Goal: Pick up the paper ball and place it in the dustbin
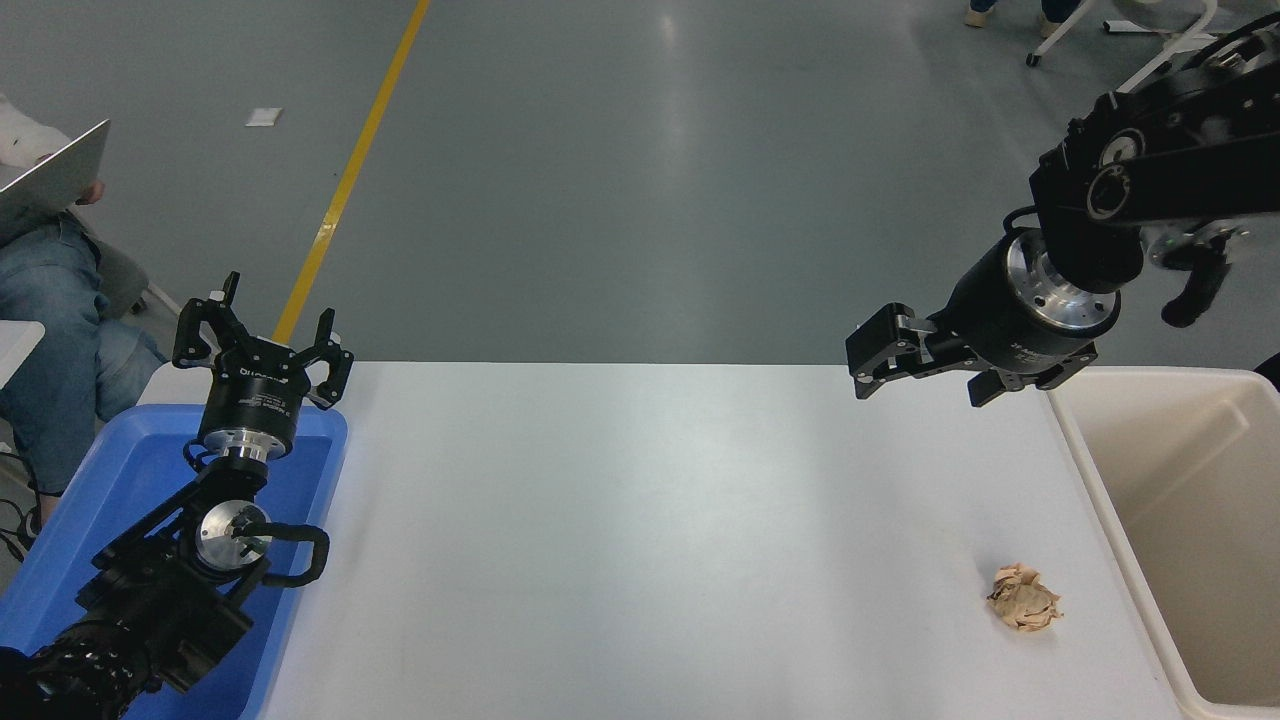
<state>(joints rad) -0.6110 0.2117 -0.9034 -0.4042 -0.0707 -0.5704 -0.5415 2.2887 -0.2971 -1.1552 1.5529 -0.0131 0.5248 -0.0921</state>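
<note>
The paper ball [1024, 597], a small tan crumpled wad, lies on the white table [650, 520] near its front right, close to the dustbin. The dustbin [1100, 500] is a large cream bin at the table's right edge, partly cut off by the picture. My right gripper [925, 372] is open and empty. It hangs high over the table's far right edge, pointing down, well behind and above the ball. My left gripper [262, 322] is open and empty, parked level over the blue tray at the lower left.
A shallow blue tray [130, 450] sits at the table's left end under the left arm. A seated person [50, 330] with a laptop is at the far left. A white wheeled stand [1150, 60] is on the floor at the top right.
</note>
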